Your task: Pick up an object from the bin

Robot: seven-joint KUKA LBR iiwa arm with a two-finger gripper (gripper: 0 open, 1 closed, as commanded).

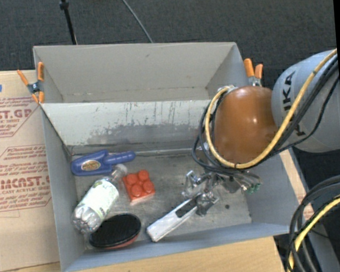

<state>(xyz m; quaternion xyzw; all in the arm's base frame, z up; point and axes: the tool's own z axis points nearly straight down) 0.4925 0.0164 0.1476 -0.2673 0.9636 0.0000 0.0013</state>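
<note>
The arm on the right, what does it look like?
A fat, rounded silver-grey arm with black KUKA lettering, a glossy orange-brown dome cover at its wrist, yellow and black cables looped round it, and a small bare-metal gripper.

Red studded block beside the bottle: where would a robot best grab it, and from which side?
Probably from straight above, pinching the red block across its flat sides that face the bin's front and back walls. It lies flat, studs up, with bare floor on those sides, while the clear bottle crowds its left edge.
</note>
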